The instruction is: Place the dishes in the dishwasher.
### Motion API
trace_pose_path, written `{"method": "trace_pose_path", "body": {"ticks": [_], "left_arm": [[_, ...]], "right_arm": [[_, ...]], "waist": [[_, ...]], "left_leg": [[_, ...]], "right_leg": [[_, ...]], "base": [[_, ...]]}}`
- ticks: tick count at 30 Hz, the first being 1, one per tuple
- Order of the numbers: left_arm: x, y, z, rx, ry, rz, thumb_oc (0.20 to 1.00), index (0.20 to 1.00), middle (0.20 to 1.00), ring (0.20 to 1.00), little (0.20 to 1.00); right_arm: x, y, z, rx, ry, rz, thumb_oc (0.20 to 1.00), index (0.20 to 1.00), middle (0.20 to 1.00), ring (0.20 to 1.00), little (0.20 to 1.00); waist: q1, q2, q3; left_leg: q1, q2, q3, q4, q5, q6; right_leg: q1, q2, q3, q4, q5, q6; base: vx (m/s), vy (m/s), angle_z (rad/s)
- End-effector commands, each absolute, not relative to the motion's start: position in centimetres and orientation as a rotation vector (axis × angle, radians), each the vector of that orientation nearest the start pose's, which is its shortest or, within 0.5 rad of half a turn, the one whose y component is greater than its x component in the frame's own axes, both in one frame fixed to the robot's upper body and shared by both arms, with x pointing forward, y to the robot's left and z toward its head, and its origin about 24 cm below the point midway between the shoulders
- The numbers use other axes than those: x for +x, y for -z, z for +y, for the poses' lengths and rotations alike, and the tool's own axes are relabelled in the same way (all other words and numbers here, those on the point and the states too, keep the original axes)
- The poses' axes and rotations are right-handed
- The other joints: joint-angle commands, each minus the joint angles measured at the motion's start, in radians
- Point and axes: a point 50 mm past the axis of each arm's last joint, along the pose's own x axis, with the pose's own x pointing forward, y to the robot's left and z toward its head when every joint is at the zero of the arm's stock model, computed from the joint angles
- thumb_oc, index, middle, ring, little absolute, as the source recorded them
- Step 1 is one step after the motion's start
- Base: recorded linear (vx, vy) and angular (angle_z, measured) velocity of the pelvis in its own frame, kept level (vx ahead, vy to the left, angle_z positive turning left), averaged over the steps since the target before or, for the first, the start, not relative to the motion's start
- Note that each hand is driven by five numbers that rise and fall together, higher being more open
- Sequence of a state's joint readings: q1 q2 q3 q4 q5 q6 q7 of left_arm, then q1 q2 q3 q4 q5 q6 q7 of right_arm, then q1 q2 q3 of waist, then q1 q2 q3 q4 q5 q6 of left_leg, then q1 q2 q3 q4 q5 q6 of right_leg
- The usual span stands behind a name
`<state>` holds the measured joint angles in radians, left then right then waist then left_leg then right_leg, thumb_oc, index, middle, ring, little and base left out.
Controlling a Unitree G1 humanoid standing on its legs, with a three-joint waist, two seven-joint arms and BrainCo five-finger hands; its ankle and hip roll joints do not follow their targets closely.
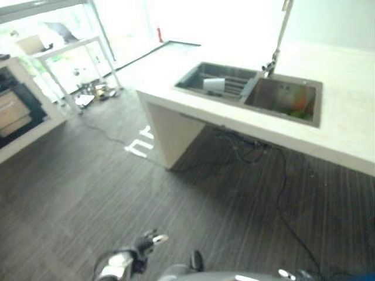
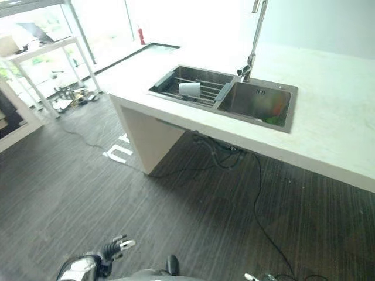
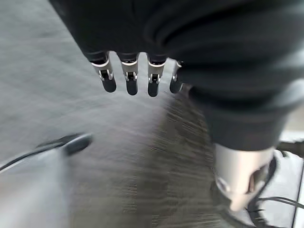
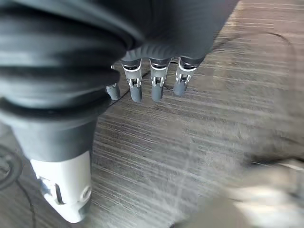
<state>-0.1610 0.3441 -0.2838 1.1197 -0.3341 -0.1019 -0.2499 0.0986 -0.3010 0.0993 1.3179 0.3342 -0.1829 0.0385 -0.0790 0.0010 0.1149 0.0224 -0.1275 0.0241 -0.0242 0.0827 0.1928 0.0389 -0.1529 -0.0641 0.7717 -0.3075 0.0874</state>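
Head views: your robot stands on the dark floor (image 1: pixel 117 199), well apart from the white counter (image 2: pixel 328 117) that carries a double sink (image 2: pixel 225 96). The task's dish, a pale cup (image 2: pixel 189 89), lies on its side on the rack in the sink's left basin; something orange and green sits in the right basin, too blurred to name. A tall faucet (image 2: pixel 253 41) rises behind the divider. No dishwasher can be made out from here.

Wrist views: your left hand (image 3: pixel 130 71) and right hand (image 4: pixel 152 80) both hang over the floor, fingers straight and relaxed, holding nothing. The left hand also shows low in the head views.

Step in hand, as judged: the approach, with the task barely begun. To do it well, walk up square to the left basin and stop close enough that the cup is in easy reach without leaning. Mind the cables (image 2: pixel 258 193) trailing on the floor under the counter. Keep the fingers open until a hand is beside the cup, and come in along its side, since it may roll on the rack.
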Motion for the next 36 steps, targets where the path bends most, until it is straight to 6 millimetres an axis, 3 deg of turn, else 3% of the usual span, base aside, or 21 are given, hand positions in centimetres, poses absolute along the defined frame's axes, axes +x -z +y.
{"method": "trace_pose_path", "body": {"ticks": [1,2,4,5,6,7,9,11,12,13,14,15,16,17,19,21,25,27,31,36], "left_arm": [[18.0,11.5,24.4,0.057,0.095,0.853,1.000,1.000,1.000,1.000,1.000],[18.2,11.3,24.5,0.061,0.093,0.848,1.000,1.000,1.000,1.000,1.000],[18.8,11.0,24.5,0.062,0.106,0.834,1.000,1.000,1.000,1.000,1.000],[18.8,11.0,24.5,0.062,0.106,0.834,1.000,1.000,1.000,1.000,1.000],[18.5,11.2,24.1,0.075,0.102,0.835,1.000,1.000,1.000,1.000,1.000],[18.2,11.4,24.0,0.073,0.092,0.838,1.000,1.000,1.000,1.000,1.000],[18.1,11.5,23.7,0.080,0.104,0.842,1.000,1.000,1.000,1.000,1.000],[18.3,11.5,23.3,0.081,0.118,0.842,1.000,1.000,1.000,1.000,1.000],[18.4,11.6,22.9,0.081,0.130,0.844,1.000,1.000,1.000,1.000,1.000],[18.5,11.6,22.7,0.082,0.139,0.852,1.000,1.000,1.000,1.000,1.000],[18.5,11.7,22.6,0.079,0.144,0.855,1.000,1.000,1.000,1.000,1.000],[18.2,11.8,22.5,0.062,0.143,0.859,1.000,1.000,1.000,1.000,1.000],[18.0,11.9,22.5,0.057,0.142,0.863,1.000,1.000,1.000,1.000,1.000],[17.8,12.1,22.2,0.050,0.143,0.867,1.000,1.000,1.000,1.000,1.000],[17.0,12.6,22.0,0.044,0.145,0.879,1.000,1.000,1.000,1.000,1.000],[16.3,12.9,21.9,0.031,0.145,0.882,1.000,1.000,1.000,1.000,1.000],[16.1,13.0,22.4,0.062,0.171,0.899,1.000,1.000,1.000,1.000,1.000],[16.8,12.7,23.0,0.077,0.143,0.886,1.000,1.000,1.000,1.000,1.000],[18.0,12.1,23.7,0.088,0.122,0.889,1.000,1.000,1.000,1.000,1.000],[17.2,12.6,23.9,0.078,0.097,0.940,1.000,1.000,1.000,1.000,1.000]], "right_arm": [[7.6,14.8,-27.7,-0.066,0.283,1.066,1.000,1.000,1.000,1.000,1.000],[7.7,14.9,-27.3,-0.066,0.276,1.067,1.000,1.000,1.000,1.000,1.000],[7.8,15.0,-26.9,-0.051,0.283,1.060,1.000,1.000,1.000,1.000,1.000],[7.8,15.0,-26.9,-0.051,0.283,1.060,1.000,1.000,1.000,1.000,1.000],[9.0,14.9,-26.6,-0.043,0.265,1.042,1.000,1.000,1.000,1.000,1.000],[9.6,14.8,-26.4,-0.045,0.256,1.034,1.000,1.000,1.000,1.000,1.000],[9.9,14.8,-26.3,-0.035,0.272,1.029,1.000,1.000,1.000,1.000,1.000],[10.2,14.6,-26.7,-0.040,0.280,1.017,1.000,1.000,1.000,1.000,1.000],[10.2,14.4,-27.1,-0.052,0.287,1.010,1.000,1.000,1.000,1.000,1.000],[10.4,14.2,-27.5,-0.056,0.303,1.003,1.000,1.000,1.000,1.000,1.000],[10.5,14.1,-27.8,-0.053,0.313,0.999,1.000,1.000,1.000,1.000,1.000],[10.5,13.9,-28.3,-0.056,0.317,1.000,1.000,1.000,1.000,1.000,1.000],[10.5,13.9,-28.5,-0.062,0.319,1.004,1.000,1.000,1.000,1.000,1.000],[10.3,13.9,-28.8,-0.068,0.327,1.015,1.000,1.000,1.000,1.000,1.000],[10.2,13.9,-29.0,-0.081,0.334,1.037,1.000,1.000,1.000,1.000,1.000],[10.2,13.9,-29.1,-0.088,0.338,1.035,1.000,1.000,1.000,1.000,1.000],[9.8,13.9,-29.1,-0.068,0.364,1.019,1.000,1.000,1.000,1.000,1.000],[9.4,14.1,-28.6,-0.082,0.306,1.024,1.000,1.000,1.000,1.000,1.000],[9.3,14.4,-27.9,-0.068,0.301,1.033,1.000,1.000,1.000,1.000,1.000],[8.8,14.7,-27.7,-0.062,0.311,1.057,1.000,1.000,1.000,1.000,1.000]], "waist": [[0.036,0.053,0.013],[0.034,0.050,0.021],[0.025,0.038,0.026],[0.025,0.038,0.026],[0.049,0.017,0.038],[0.056,0.016,0.041],[0.048,0.012,0.041],[0.038,-0.001,0.037],[0.026,-0.006,0.043],[0.033,-0.009,0.051],[0.034,-0.006,0.055],[0.028,0.000,0.055],[0.026,0.007,0.053],[0.030,0.015,0.049],[0.052,0.032,0.036],[0.060,0.042,0.038],[0.034,0.051,0.031],[0.025,0.048,0.023],[0.036,0.050,0.003],[0.056,0.039,-0.023]], "left_leg": [[-0.008,0.103,0.037,0.125,-0.160,-0.126],[0.018,0.098,0.045,0.113,-0.163,-0.125],[0.044,0.087,0.037,0.093,-0.163,-0.125],[0.044,0.087,0.037,0.093,-0.163,-0.125],[0.085,0.075,0.078,0.054,-0.176,-0.141],[0.090,0.080,0.089,0.053,-0.180,-0.145],[0.083,0.088,0.103,0.080,-0.186,-0.151],[0.052,0.097,0.158,0.203,-0.208,-0.165],[-0.010,0.120,0.150,0.362,-0.144,-0.204],[-0.070,0.139,0.132,0.444,-0.089,-0.236],[-0.085,0.159,0.128,0.433,-0.080,-0.245],[-0.068,0.190,0.147,0.353,-0.088,-0.242],[-0.050,0.219,0.157,0.250,-0.059,-0.250],[-0.051,0.245,0.114,0.149,-0.015,-0.265],[-0.052,0.289,-0.020,0.024,0.023,-0.296],[-0.044,0.301,-0.053,0.004,0.007,-0.307],[-0.026,0.282,0.019,0.029,-0.042,-0.294],[-0.014,0.249,0.029,0.039,-0.081,-0.261],[-0.005,0.201,0.032,0.029,-0.117,-0.221],[0.011,0.172,0.072,0.009,-0.138,-0.191]], "right_leg": [[-0.053,-0.022,-0.043,-0.196,0.288,0.000],[-0.073,-0.003,-0.058,-0.222,0.262,-0.004],[-0.086,0.083,-0.066,-0.367,0.214,-0.010],[-0.086,0.083,-0.066,-0.367,0.214,-0.010],[-0.119,0.079,-0.216,-0.487,0.254,0.008],[-0.124,0.062,-0.228,-0.487,0.268,0.011],[-0.096,0.088,-0.171,-0.532,0.243,0.001],[-0.057,0.089,-0.167,-0.581,0.239,-0.010],[-0.024,0.109,-0.116,-0.599,0.225,-0.037],[0.003,0.102,-0.132,-0.606,0.216,-0.053],[0.017,0.101,-0.127,-0.609,0.209,-0.056],[0.033,0.094,-0.119,-0.619,0.204,-0.051],[0.046,0.095,-0.116,-0.629,0.199,-0.044],[0.063,0.097,-0.092,-0.639,0.187,-0.040],[0.076,0.088,-0.047,-0.633,0.164,-0.033],[0.087,0.067,-0.021,-0.618,0.143,-0.019],[0.092,-0.007,-0.029,-0.607,0.155,0.044],[0.070,-0.060,-0.021,-0.619,0.192,0.082],[0.052,-0.108,-0.017,-0.658,0.251,0.096],[0.019,-0.122,-0.054,-0.634,0.296,0.101]], "base": [[0.26,0.190,0.00],[0.23,0.105,-0.22],[0.14,-0.025,-0.35],[0.15,-0.116,0.08],[0.09,-0.122,0.46],[0.09,-0.155,0.08],[0.02,-0.112,-0.56],[0.01,-0.113,0.20],[0.00,-0.075,0.43],[0.02,-0.013,0.29],[0.08,0.140,0.01],[0.17,0.247,-0.38],[0.27,0.348,-0.76],[0.32,0.371,-0.90],[0.34,0.368,-0.88],[0.24,0.316,-0.95],[0.20,0.357,-0.66],[0.14,0.341,-0.14],[0.06,0.237,-0.61],[0.03,0.133,-0.43]]}}
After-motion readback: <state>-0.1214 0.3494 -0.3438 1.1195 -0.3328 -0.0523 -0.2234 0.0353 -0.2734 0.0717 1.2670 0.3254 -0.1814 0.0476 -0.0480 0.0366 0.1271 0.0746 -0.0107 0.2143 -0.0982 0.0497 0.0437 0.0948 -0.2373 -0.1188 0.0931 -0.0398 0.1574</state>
